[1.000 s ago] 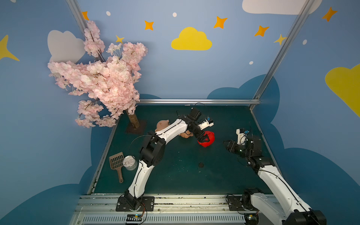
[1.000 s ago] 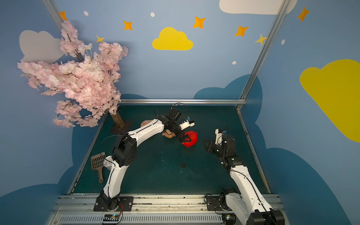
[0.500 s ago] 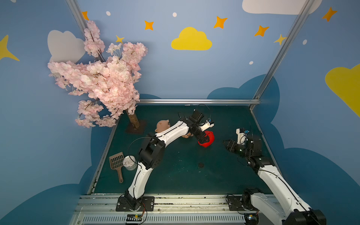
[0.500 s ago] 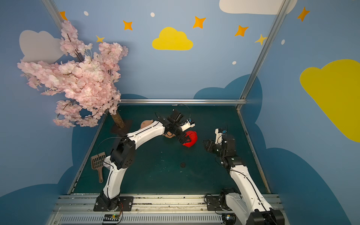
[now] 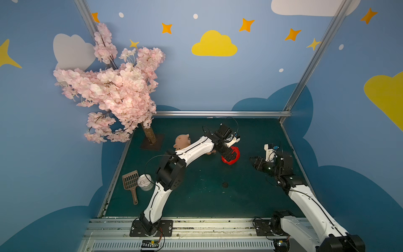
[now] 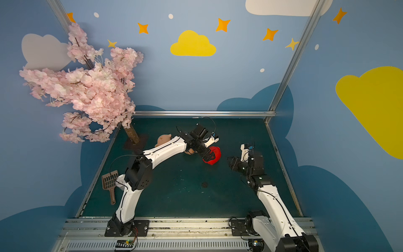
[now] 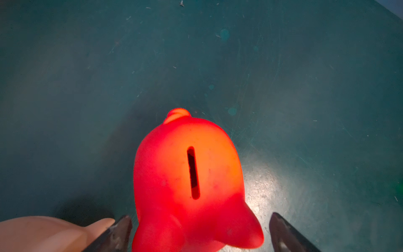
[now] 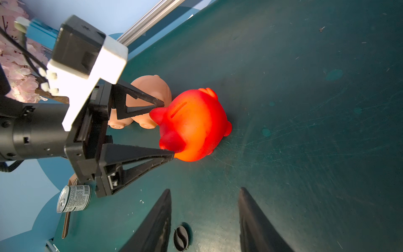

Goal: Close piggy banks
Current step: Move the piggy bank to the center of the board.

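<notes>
Red piggy bank (image 7: 187, 174) sits btw left gripper (image 7: 200, 216) tips, jaws apart; right gripper (image 8: 205, 189) apart too, nearby, empty.

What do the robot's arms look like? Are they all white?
Not all white. The left arm and right arm have smooth white shells, chunky black joints and thin black cables. The left end effector and right end effector have pointed black fingers.

Both top views look down from high at the front, taking in the whole table (image 5: 196, 196). The left wrist camera sits close above the red pig (image 7: 187, 174); the right wrist camera faces that same pig from farther off.
</notes>
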Motion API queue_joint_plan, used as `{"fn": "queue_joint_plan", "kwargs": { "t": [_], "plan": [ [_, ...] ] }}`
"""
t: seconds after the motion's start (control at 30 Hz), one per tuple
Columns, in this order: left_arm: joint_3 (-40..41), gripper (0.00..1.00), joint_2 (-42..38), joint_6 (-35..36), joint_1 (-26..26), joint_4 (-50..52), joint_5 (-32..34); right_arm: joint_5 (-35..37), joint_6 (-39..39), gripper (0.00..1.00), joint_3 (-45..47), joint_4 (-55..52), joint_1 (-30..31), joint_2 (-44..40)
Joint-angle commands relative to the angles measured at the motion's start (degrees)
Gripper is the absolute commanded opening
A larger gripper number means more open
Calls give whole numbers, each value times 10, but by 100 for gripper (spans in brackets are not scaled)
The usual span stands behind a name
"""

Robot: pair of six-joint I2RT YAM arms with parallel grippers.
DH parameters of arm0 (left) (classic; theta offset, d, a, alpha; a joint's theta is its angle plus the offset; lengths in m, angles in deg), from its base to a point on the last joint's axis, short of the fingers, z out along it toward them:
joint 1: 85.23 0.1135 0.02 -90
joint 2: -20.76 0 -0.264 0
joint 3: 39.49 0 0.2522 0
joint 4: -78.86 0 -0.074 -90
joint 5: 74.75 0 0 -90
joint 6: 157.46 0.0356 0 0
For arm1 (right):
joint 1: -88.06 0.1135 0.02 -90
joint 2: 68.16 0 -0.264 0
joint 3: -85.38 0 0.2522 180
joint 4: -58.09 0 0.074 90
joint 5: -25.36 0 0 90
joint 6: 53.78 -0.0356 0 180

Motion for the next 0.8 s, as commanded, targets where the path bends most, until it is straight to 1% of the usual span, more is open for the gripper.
{"fn": "queue_joint_plan", "kwargs": {
  "t": [0.0, 0.43, 0.6, 0.77],
  "plan": [
    [-11, 96, 18, -14, -1, 17, 11, -4, -4, 50, 9, 4, -3, -3],
    [-34, 95, 33, 2, -6, 31, 16, -4, -3, 50, 11, 2, -3, -4],
    [-41, 93, 34, -3, -7, 29, 24, -4, -4, 50, 15, 2, -3, -6],
    [-52, 90, 38, -7, -7, 31, 19, -4, -5, 49, 17, 1, -3, -7]
  ]
}}
